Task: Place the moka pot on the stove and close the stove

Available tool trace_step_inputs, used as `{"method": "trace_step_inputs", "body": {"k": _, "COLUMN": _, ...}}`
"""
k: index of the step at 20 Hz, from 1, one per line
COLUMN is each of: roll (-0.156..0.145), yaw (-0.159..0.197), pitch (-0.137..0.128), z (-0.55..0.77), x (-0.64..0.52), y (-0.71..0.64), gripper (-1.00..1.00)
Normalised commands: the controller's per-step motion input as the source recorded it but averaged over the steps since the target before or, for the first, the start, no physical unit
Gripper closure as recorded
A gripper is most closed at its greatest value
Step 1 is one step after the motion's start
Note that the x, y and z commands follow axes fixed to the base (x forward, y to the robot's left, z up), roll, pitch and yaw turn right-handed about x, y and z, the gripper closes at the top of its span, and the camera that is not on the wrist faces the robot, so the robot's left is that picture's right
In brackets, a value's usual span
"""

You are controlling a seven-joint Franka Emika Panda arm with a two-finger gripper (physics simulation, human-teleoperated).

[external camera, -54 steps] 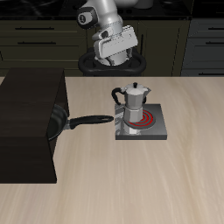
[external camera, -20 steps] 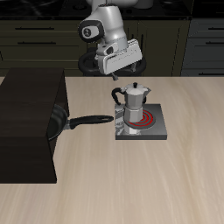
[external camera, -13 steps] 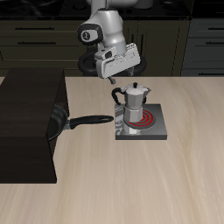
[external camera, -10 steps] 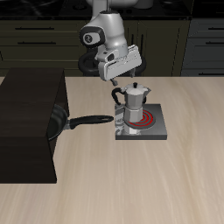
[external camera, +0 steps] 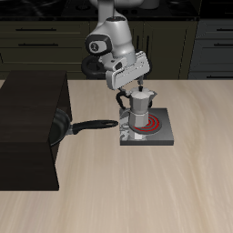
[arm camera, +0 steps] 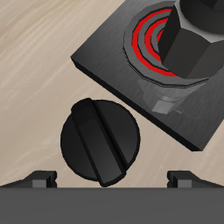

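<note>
The silver moka pot [external camera: 138,110] stands upright on the stove [external camera: 155,137], a flat grey plate whose spiral coil [external camera: 157,124] shows red. My gripper [external camera: 130,84] hangs tilted just above and behind the pot, open and empty. In the wrist view the gripper [arm camera: 112,179] is above the stove's round black knob [arm camera: 99,140], with both fingertips [arm camera: 39,178] spread wide to either side of it and touching nothing. The stove [arm camera: 109,61], the red coil [arm camera: 144,39] and the pot's base [arm camera: 197,44] also show there.
A black frying pan [external camera: 62,127] lies beside the stove, its long handle [external camera: 94,126] pointing at the pot. A large black box [external camera: 27,127] stands against the pan. Dark cabinets [external camera: 182,41] run behind the table.
My gripper has come down and forward from above the table's back edge to just over the moka pot and stove, tilting as it went. Pot, stove and pan have not moved.
</note>
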Motion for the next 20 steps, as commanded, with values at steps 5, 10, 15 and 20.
{"method": "trace_step_inputs", "body": {"k": 5, "roll": -0.021, "yaw": -0.014, "pitch": 0.018, "z": -0.12, "x": 0.04, "y": -0.05, "gripper": -1.0}}
{"method": "trace_step_inputs", "body": {"k": 10, "roll": -0.007, "yaw": 0.03, "pitch": 0.022, "z": -0.19, "x": -0.05, "y": 0.06, "gripper": -1.0}}
{"method": "trace_step_inputs", "body": {"k": 15, "roll": -0.01, "yaw": 0.046, "pitch": 0.032, "z": -0.18, "x": 0.01, "y": 0.02, "gripper": -1.0}}
{"method": "trace_step_inputs", "body": {"k": 20, "roll": 0.02, "yaw": 0.049, "pitch": 0.024, "z": -0.14, "x": -0.04, "y": 0.07, "gripper": -1.0}}
